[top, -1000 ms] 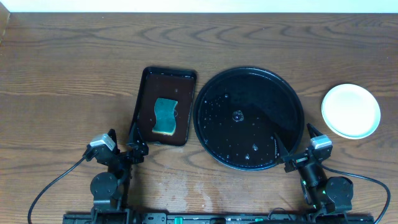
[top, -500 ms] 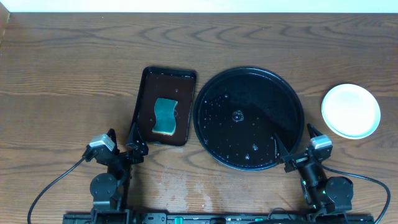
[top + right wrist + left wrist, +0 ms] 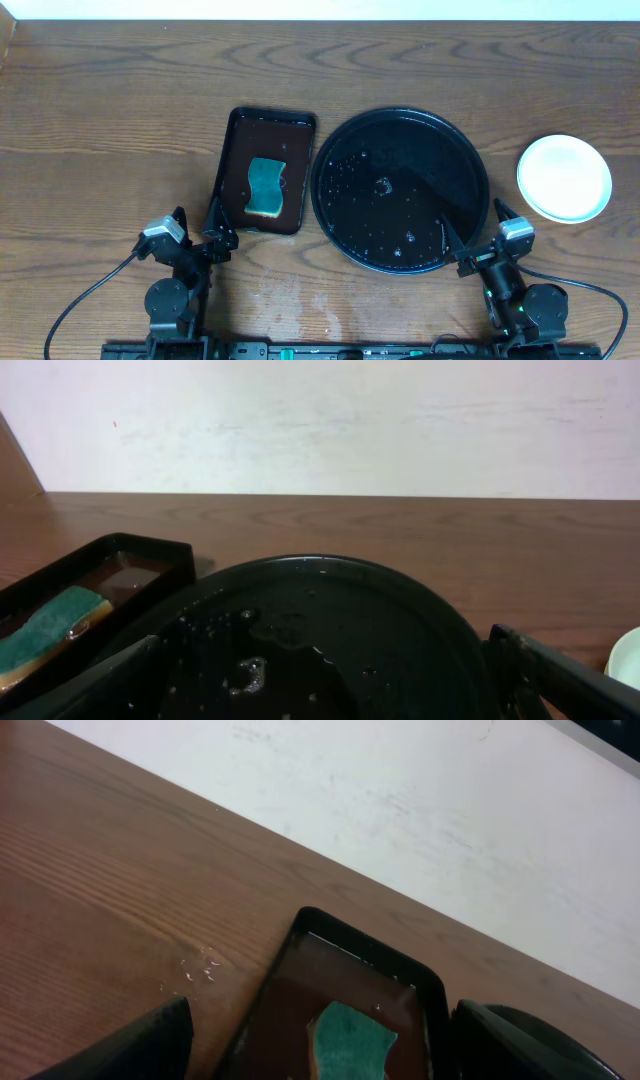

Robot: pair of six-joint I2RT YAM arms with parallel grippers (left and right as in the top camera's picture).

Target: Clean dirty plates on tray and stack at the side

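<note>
Right now I have both arms low at the near edge of the table (image 3: 100,120), neither one carrying anything. The left gripper (image 3: 220,226) has its fingers (image 3: 150,1045) spread wide apart. Straight ahead of it lies the small rectangular black tray (image 3: 232,140), its near end between the fingertips in the left wrist view. A teal-topped sponge (image 3: 266,186) lies flat inside that tray, just beyond the fingertips.

The right gripper (image 3: 472,224) is spread even wider, with nothing between its fingers (image 3: 560,670) but the near rim of the round tray (image 3: 400,160). The big round black tray fills the space directly ahead of this gripper. Its glossy floor shows only scattered water drops and a small puddle.

The plates (image 3: 564,178) sit on the bare wood ahead and to the right of the right gripper, apart from the tray's rim. From above they read as one pale, clean disc, so I cannot count the layers. The right wrist camera catches only a pale sliver of them at its right edge.
</note>
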